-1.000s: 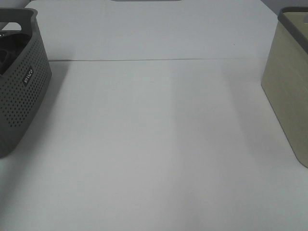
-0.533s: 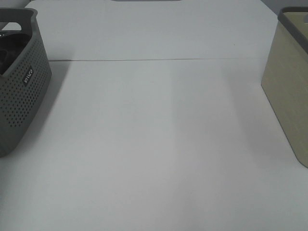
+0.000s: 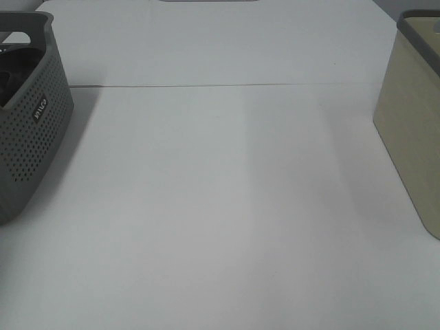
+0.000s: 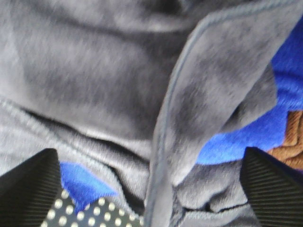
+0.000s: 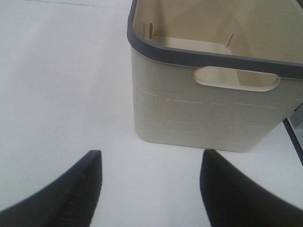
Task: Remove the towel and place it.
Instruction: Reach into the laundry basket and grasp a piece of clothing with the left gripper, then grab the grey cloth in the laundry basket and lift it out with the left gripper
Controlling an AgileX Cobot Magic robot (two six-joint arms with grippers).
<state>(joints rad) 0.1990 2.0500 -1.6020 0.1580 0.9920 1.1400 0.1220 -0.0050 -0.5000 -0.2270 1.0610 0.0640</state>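
The towel [image 4: 104,80], dark charcoal-grey terry, fills the left wrist view in crumpled folds with a hemmed edge running down the middle. My left gripper [image 4: 150,194] hovers close over it, open, with its black ribbed fingers [image 4: 28,189] wide apart on either side of a fold. Neither the towel nor either arm can be made out in the exterior high view. My right gripper [image 5: 151,189] hangs open above the white table, with nothing between its fingers.
A blue cloth [image 4: 265,132] and a brown cloth [image 4: 291,137] lie under the towel. A grey perforated basket [image 3: 27,117] stands at the table's left edge. An empty beige basket [image 3: 412,124] with a grey rim [image 5: 199,54] stands at the right edge.
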